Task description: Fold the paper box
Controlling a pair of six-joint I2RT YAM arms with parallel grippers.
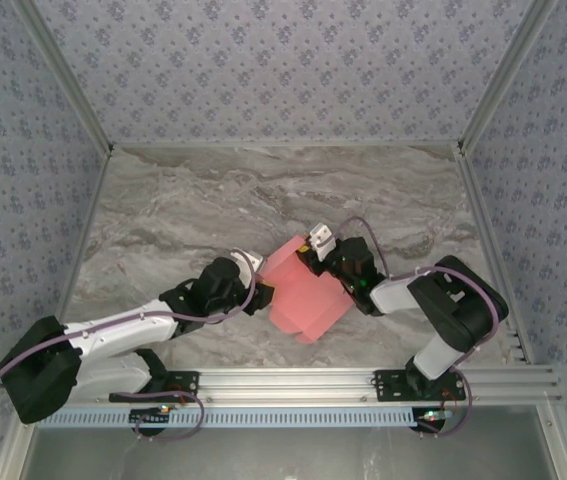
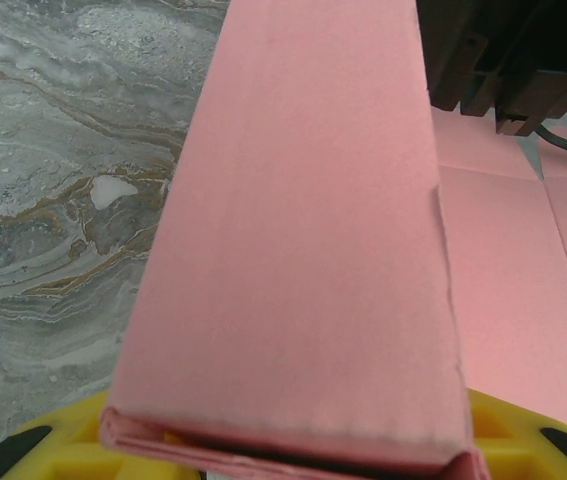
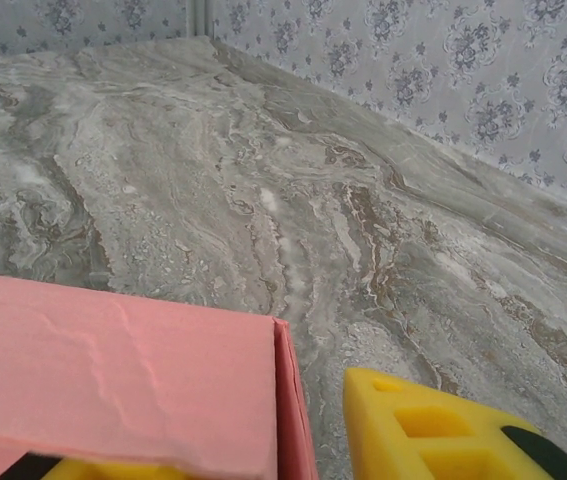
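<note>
Clamping paper box (image 1: 308, 297) (left jaws)

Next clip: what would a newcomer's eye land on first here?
The salmon-pink paper box stands out first, lying mid-table in the top view and bright against the grey marble table. Both arms converge on it. The left gripper clamps its left side, while the right gripper straddles a far edge, jaws not yet shut.
</note>
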